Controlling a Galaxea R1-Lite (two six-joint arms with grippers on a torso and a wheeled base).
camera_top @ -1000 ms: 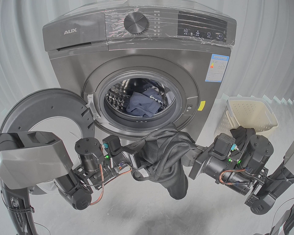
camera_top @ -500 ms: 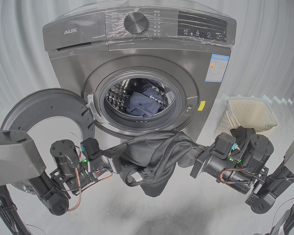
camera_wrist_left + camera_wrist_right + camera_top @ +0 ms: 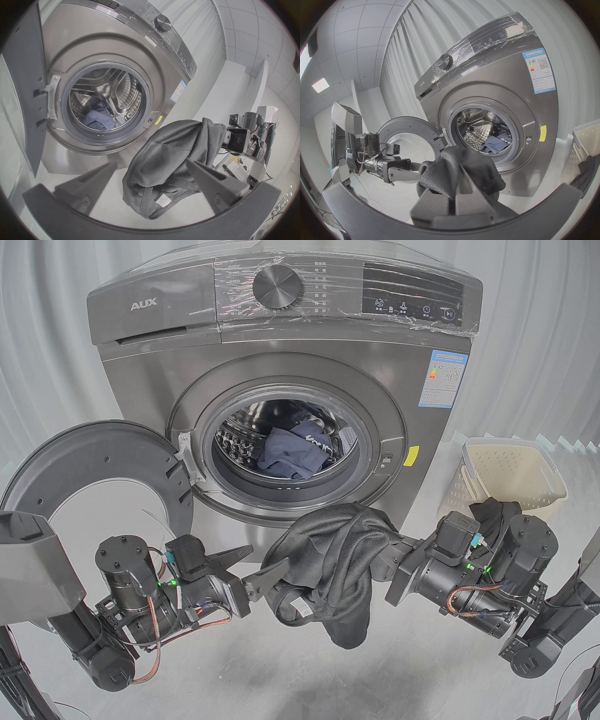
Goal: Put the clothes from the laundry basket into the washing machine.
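Now that the left gripper has let go and stands wide open just beside the black garment | right gripper alone clamps it, hanging below the washing machine opening | left gripper likely grips it again next.

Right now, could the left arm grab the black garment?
Probably yes: the open left gripper sits right beside the black garment, nothing between, while the right gripper holds it.
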